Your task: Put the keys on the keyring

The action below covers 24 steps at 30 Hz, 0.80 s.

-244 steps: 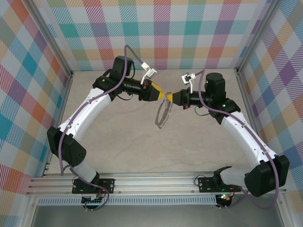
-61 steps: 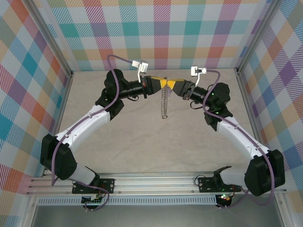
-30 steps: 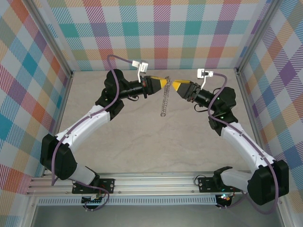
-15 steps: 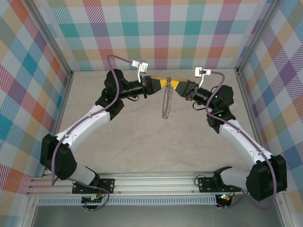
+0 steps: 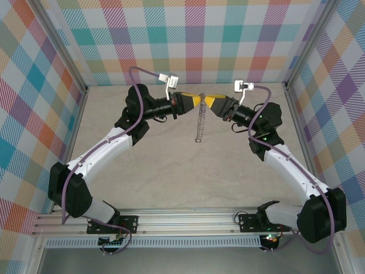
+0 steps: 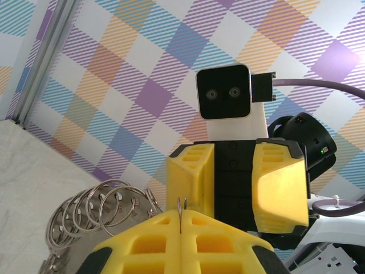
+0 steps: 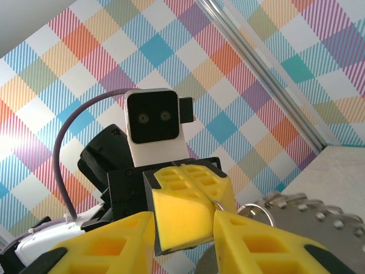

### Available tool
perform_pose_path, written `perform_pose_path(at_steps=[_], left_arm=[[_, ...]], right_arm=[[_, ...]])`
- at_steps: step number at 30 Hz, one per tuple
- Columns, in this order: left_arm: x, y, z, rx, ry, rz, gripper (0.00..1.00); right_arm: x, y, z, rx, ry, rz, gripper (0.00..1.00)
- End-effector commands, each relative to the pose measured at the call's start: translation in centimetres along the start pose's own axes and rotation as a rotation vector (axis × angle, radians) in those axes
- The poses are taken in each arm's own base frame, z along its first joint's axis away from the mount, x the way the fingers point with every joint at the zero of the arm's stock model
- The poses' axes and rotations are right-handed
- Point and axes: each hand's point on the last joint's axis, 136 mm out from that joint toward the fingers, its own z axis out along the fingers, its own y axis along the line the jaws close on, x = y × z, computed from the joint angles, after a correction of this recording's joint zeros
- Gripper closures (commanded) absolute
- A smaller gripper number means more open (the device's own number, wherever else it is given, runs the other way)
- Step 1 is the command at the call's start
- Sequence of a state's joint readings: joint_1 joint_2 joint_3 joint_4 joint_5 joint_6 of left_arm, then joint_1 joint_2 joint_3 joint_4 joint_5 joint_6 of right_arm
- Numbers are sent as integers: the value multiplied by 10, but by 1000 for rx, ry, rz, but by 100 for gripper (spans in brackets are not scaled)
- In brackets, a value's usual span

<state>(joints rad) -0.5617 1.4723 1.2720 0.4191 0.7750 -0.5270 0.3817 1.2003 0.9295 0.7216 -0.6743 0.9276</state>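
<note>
keyring [image 5: 198, 123] hangs as a straight silver strand over the far middle of the table [image 5: 171, 177], its top caught where the two yellow gripper tips meet and its lower end loose, well above the near rail. left gripper [image 5: 197, 101] reaches in from the left with its fingers pressed flat together. from the left wrist, a thin wire loop of the keyring pokes up out of the seam between those fingers [image 6: 148, 228], so this gripper [image 6: 181, 218] pinches it. a row of small split rings on the keyring [image 6: 108, 208] fans out just to the left of the tips.

right gripper [image 5: 206, 101] comes in from the right, nose to nose with the left one. seen from the left wrist it [image 6: 234, 171] faces the camera with its two yellow fingers standing apart and dark housing showing between them. from the right wrist, its fingers [image 7: 108, 245] sit either side of the left gripper's closed tip [image 7: 188, 200], with a ring just beside the right-hand finger and more of the keyring [image 7: 302, 220] to the right. whether that ring touches the finger cannot be told.
</note>
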Motion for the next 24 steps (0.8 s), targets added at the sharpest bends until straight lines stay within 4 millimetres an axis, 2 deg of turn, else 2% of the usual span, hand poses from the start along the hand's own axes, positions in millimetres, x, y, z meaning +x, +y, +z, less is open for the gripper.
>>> perform_pose_path(at_steps=[1,12,24], left_arm=[[-15,-25,-6,43,-43,74,100],[-17,-27,-7,44,-45,78,100],[-15,-29,-10,36,-41,87,100]], right_arm=[[-5,13,7,-50,6,-43,67],[5,1,7,-29,15,-22,70],[2,-3,-1,13,-16,-35,69]])
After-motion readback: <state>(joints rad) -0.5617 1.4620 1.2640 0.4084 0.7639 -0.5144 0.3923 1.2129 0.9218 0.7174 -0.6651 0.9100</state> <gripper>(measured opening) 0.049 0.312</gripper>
